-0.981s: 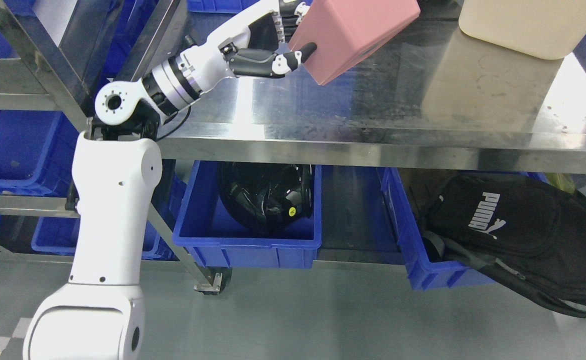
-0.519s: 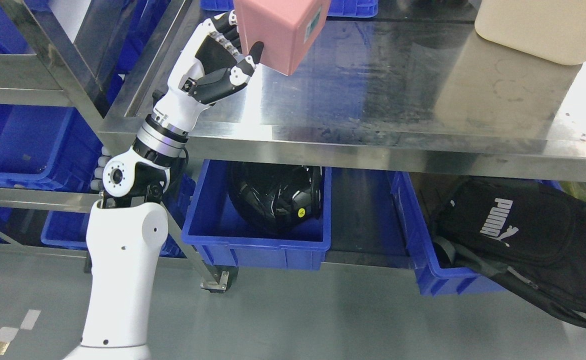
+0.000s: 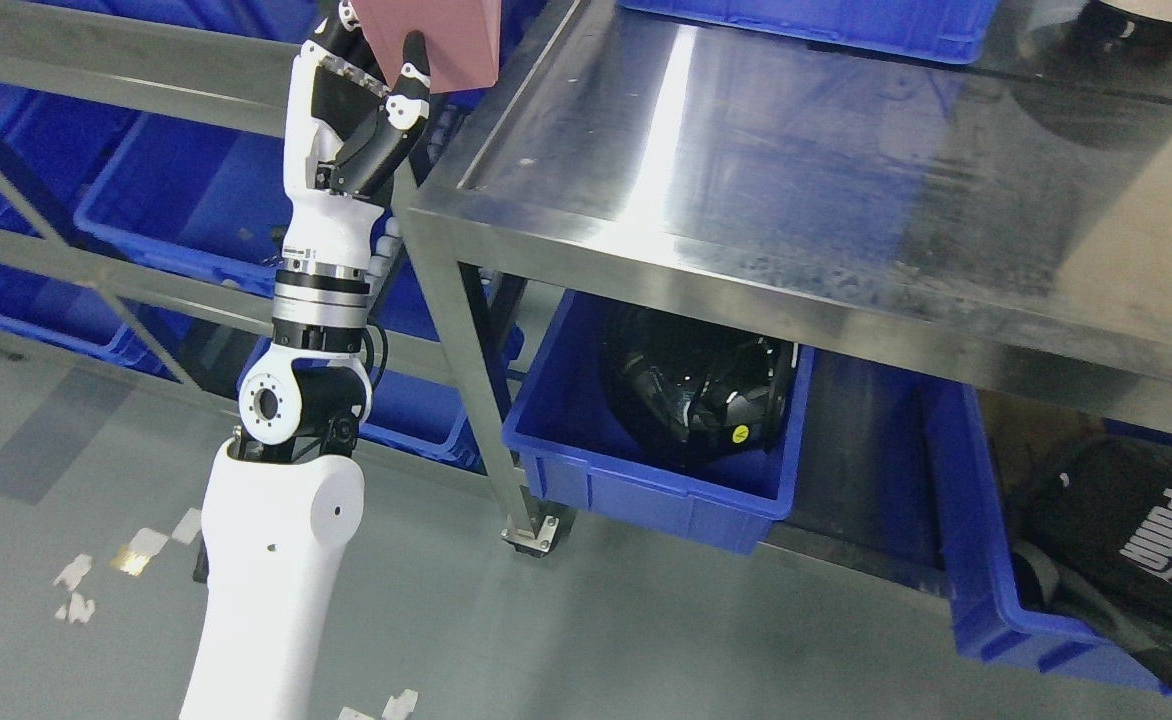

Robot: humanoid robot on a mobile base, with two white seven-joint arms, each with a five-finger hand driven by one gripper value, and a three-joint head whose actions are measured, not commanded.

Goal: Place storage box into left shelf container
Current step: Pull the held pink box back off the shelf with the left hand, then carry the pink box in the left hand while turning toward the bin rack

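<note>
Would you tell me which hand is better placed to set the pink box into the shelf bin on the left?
The left hand: it already grips the pink storage box, raised beside the blue shelf bins. The right hand is out of view.

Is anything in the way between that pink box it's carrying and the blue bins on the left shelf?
Nothing visible blocks it. The left hand holds the pink rectangular storage box just left of the steel table's corner post, above the blue plastic shelf container, which looks open-topped. The shelf's steel rails run close by.
</note>
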